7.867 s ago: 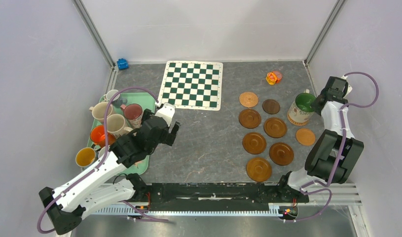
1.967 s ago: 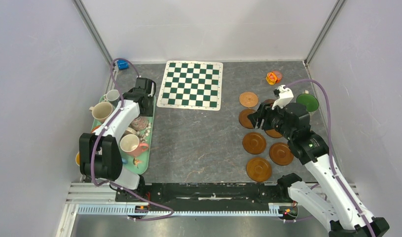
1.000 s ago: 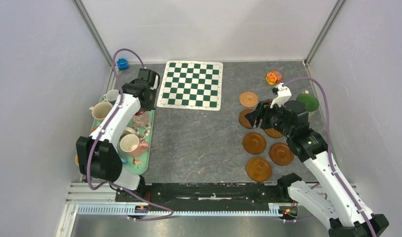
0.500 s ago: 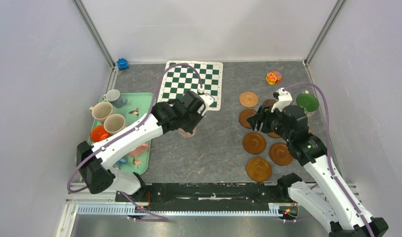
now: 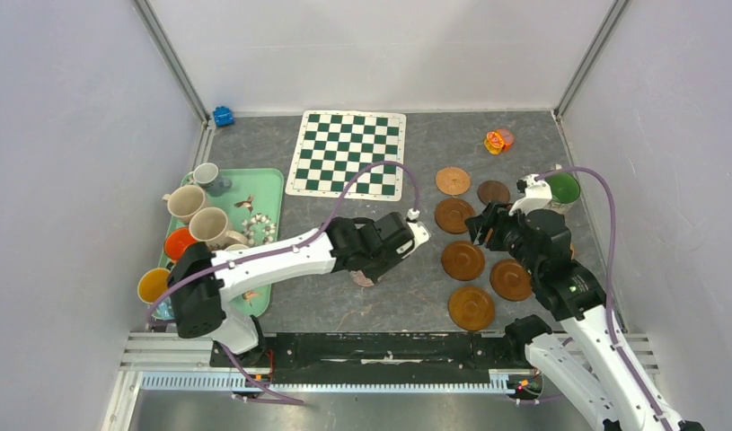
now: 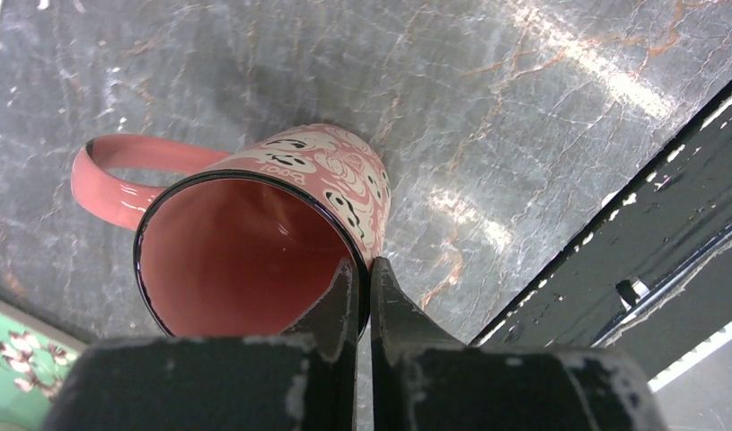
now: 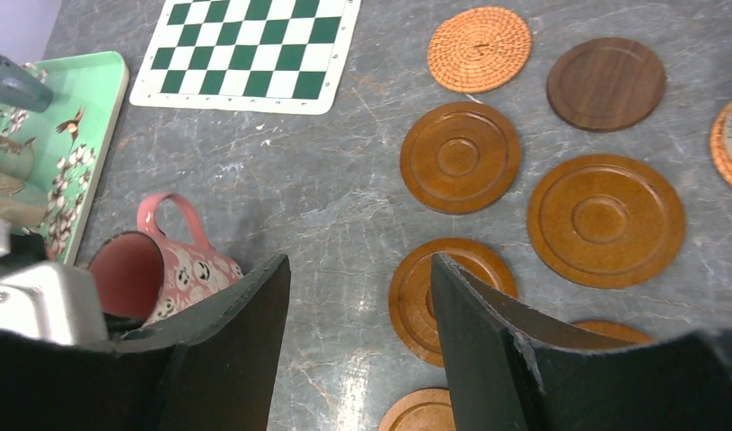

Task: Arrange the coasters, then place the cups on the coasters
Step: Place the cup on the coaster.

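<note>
A pink patterned cup (image 6: pixel 254 242) with a pink handle hangs tilted low over the grey table; my left gripper (image 6: pixel 362 269) is shut on its rim, one finger inside and one outside. From above, that cup (image 5: pixel 363 277) is left of the coasters, under my left gripper (image 5: pixel 371 266). Several brown wooden coasters (image 5: pixel 463 260) and a woven one (image 5: pixel 453 180) lie at the right. My right gripper (image 7: pixel 357 265) is open and empty above the coasters (image 7: pixel 460 157), and from above this gripper (image 5: pixel 481 226) hovers over them. A green-lined cup (image 5: pixel 560 189) stands at the back right.
A mint-green tray (image 5: pixel 265 184) at the left holds several more cups (image 5: pixel 186 201). The green-and-white chequered mat (image 5: pixel 348 153) lies at the back middle. A small orange toy (image 5: pixel 498 140) and a blue object (image 5: pixel 223 116) sit by the back wall.
My left arm has carried the pink cup from the tray across the table toward the coasters. My right gripper has drifted slightly right and nearer, still open.
</note>
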Motion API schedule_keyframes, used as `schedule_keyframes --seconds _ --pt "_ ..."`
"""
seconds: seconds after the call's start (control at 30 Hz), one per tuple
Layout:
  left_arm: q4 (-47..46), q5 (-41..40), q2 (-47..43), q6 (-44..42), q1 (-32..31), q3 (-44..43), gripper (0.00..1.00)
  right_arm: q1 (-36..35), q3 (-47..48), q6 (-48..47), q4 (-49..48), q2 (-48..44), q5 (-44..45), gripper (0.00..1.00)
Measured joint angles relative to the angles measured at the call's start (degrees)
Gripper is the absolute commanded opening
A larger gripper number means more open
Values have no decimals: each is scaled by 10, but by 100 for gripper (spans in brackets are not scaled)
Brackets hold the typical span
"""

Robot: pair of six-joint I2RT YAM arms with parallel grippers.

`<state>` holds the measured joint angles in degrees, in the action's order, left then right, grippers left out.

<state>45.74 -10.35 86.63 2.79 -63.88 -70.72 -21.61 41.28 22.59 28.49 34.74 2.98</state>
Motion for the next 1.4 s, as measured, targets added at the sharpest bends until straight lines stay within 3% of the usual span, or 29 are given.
schedule_keyframes --seconds 0.27,0.5,0.73,1.0,1.2,1.4 --pt "-24 0 30 0 -23 0 20 0 10 -1 24 -9 38 61" --pt "-42 0 30 5 -23 2 47 0 26 -3 38 4 47 62" --pt "-46 -3 -5 27 -23 0 99 0 33 -23 45 45 41 61" --pt "-42 -64 -55 73 5 -53 100 0 36 -38 43 126 -16 55" --pt "-44 -40 -103 104 129 -34 100 -25 36 -34 36 183 -46 56" --pt "-45 3 -202 118 268 56 100 -111 55 -11 19 225 -39 56"
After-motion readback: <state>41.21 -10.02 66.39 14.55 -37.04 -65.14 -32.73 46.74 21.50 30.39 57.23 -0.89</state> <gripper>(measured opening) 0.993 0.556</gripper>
